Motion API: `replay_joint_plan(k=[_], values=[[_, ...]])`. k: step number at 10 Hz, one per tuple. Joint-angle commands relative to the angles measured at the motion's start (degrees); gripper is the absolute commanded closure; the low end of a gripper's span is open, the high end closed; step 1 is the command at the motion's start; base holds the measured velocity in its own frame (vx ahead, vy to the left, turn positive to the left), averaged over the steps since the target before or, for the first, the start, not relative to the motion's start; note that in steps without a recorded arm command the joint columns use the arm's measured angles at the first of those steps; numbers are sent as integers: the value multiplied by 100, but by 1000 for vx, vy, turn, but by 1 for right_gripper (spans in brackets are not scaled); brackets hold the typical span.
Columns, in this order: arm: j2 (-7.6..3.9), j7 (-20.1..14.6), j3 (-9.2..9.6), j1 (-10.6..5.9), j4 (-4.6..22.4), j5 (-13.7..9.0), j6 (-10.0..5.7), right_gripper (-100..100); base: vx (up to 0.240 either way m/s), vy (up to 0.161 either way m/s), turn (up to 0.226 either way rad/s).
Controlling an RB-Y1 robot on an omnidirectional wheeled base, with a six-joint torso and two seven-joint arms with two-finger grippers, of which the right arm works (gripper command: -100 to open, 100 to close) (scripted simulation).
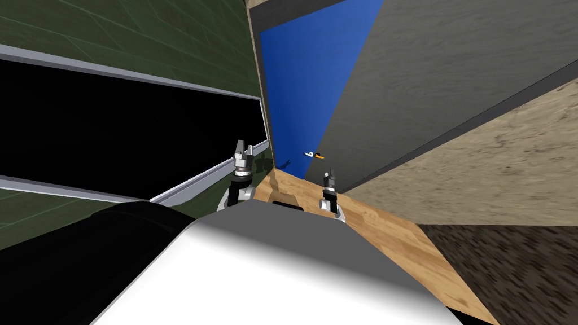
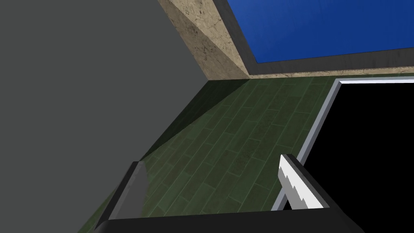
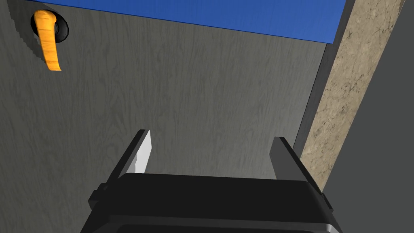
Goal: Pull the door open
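The right pincer (image 3: 210, 140) gaped open facing the grey door (image 3: 182, 93), orange handle (image 3: 47, 40) well apart from it; the left pincer (image 2: 212, 165) gaped too.

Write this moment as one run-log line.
grey wood-grain door: blue area past its edge | orange lever handle: ungripped | right gripper: open, facing door | left gripper: open, facing green tiled wall

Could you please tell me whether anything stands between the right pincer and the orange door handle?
Nothing visible does. The open right pincer faces the grey door, and the orange handle sits off beyond one finger, with only bare door face between them.
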Motion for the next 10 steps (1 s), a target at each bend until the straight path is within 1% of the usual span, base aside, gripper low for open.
replay_joint_plan(k=[1,7,8,10], values=[[-11,-11,-34,-85,277,-33,-31,-100,98,0,11],[-92,-66,-182,-470,1351,-170,-249,-100,98,1,12],[-92,-66,-182,-470,1351,-170,-249,-100,65,1,4],[-117,-84,-231,-596,1702,-214,-320,-100,66,1,8]])
